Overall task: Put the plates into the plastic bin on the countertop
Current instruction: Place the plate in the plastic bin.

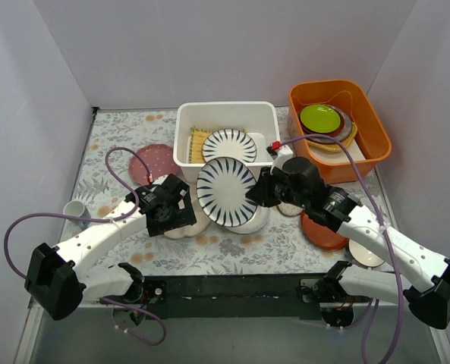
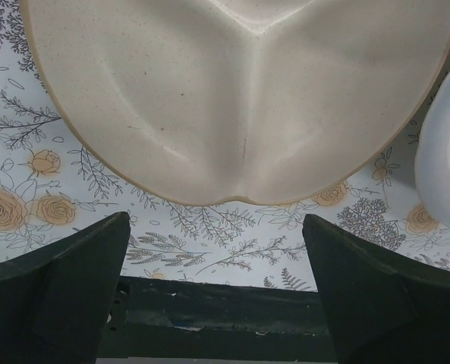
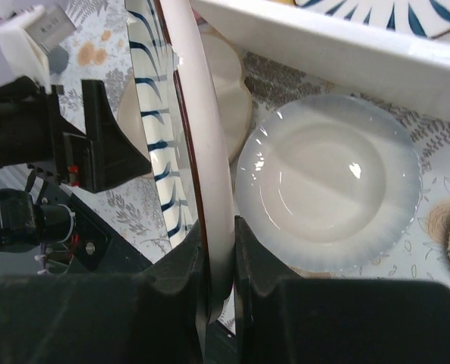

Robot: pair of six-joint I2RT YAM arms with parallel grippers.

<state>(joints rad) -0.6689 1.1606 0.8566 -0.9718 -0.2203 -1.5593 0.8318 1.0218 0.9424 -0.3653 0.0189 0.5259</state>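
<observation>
Now; right gripper (image 3: 218,262) clamped on striped plate (image 1: 226,191); left gripper (image 2: 215,227) wide apart, empty.

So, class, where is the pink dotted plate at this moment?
In the top view, the pink dotted plate lies flat on the countertop, left of centre, just to the left of the white plastic bin.

The plastic bin (image 1: 226,106) is open overhead, its floor partly taken by a striped plate (image 1: 229,145) and yellow mat (image 1: 199,144). The orange tub (image 1: 376,125) crowds its 3 o'clock side (barely a gap), the raised plate (image 1: 226,191) in the right tool (image 1: 256,193) bars 6 o'clock, and the pink dotted plate lies at 9 o'clock.
</observation>
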